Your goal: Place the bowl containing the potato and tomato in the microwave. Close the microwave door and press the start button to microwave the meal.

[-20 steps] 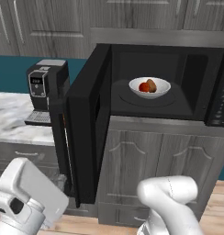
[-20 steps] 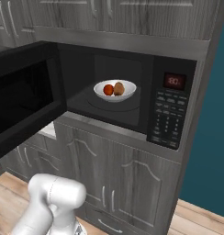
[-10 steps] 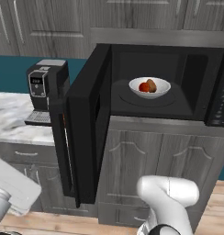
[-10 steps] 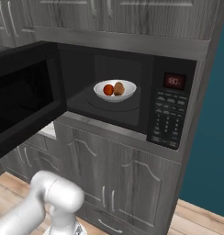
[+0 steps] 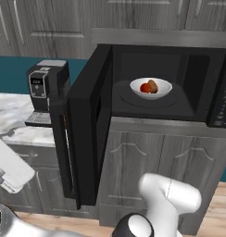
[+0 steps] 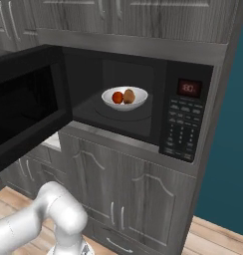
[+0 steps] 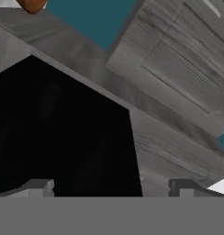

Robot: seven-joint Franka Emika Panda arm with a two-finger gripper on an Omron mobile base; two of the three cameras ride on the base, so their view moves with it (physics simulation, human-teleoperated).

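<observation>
The white bowl (image 5: 151,88) (image 6: 124,97) sits in the middle of the open microwave's (image 5: 166,83) (image 6: 185,119) cavity, holding the red tomato (image 5: 145,87) (image 6: 117,97) and the brown potato (image 5: 153,85) (image 6: 129,95) side by side. The microwave door (image 5: 87,129) (image 6: 24,114) stands swung out to the left, about square to the front. In the hand view my gripper (image 7: 111,188) is open, nothing between its fingertips (image 7: 40,187), and it faces a flat black panel (image 7: 63,128) that looks like the door. A white forward part of my arm (image 5: 8,169) hangs low, left of the door.
A black-and-silver coffee machine (image 5: 45,90) stands on the marble counter (image 5: 13,125) left of the door. Grey cabinet doors (image 5: 133,171) (image 6: 138,199) run below the microwave, more cabinets (image 7: 178,59) above. My white elbow (image 5: 172,199) (image 6: 59,214) is low in front.
The forward part of my arm has swung left and low, out beyond the open door. Bowl, food and door have not moved.
</observation>
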